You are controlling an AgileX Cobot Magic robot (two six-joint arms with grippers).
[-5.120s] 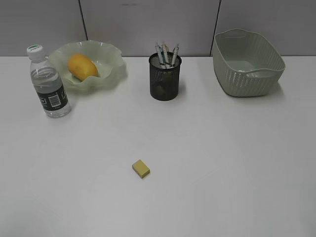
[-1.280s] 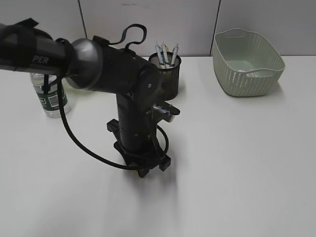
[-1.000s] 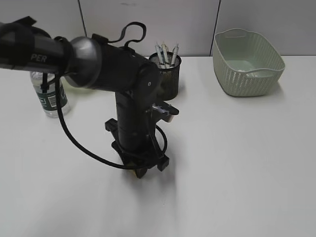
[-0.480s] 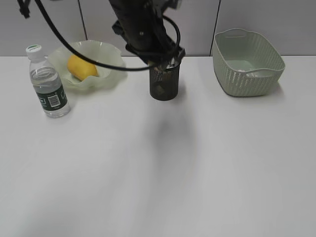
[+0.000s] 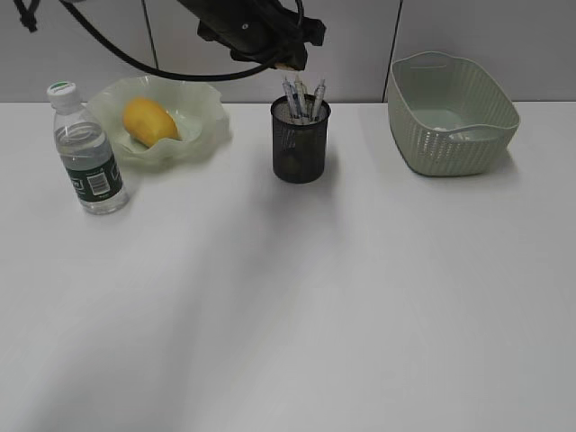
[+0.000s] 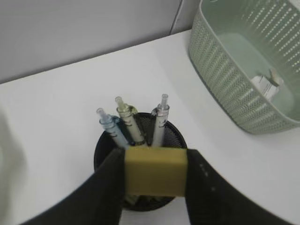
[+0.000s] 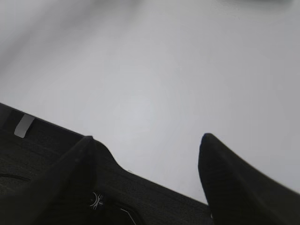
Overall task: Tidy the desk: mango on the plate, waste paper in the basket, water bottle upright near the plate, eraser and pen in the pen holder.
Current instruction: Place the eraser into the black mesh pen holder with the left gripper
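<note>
My left gripper (image 6: 155, 158) is shut on the yellow eraser (image 6: 155, 172) and holds it just above the black mesh pen holder (image 6: 103, 146). In the exterior view that gripper (image 5: 289, 64) hangs over the pen holder (image 5: 301, 148), where three pens (image 5: 302, 97) stand. The mango (image 5: 150, 121) lies on the wavy green plate (image 5: 203, 106). The water bottle (image 5: 87, 153) stands upright left of the plate. The waste paper (image 6: 266, 84) lies inside the basket (image 6: 220, 70). My right gripper (image 7: 147, 140) is open over bare white desk (image 7: 154, 70).
The basket (image 5: 454, 112) stands at the back right by the grey wall. The left arm (image 5: 243, 22) reaches in from the top left, above the plate. The desk's front and middle (image 5: 297, 306) show only white surface.
The left arm lifted the eraser off the desk's front and carried it back. Since half a second ago it has risen higher over the pen holder.
</note>
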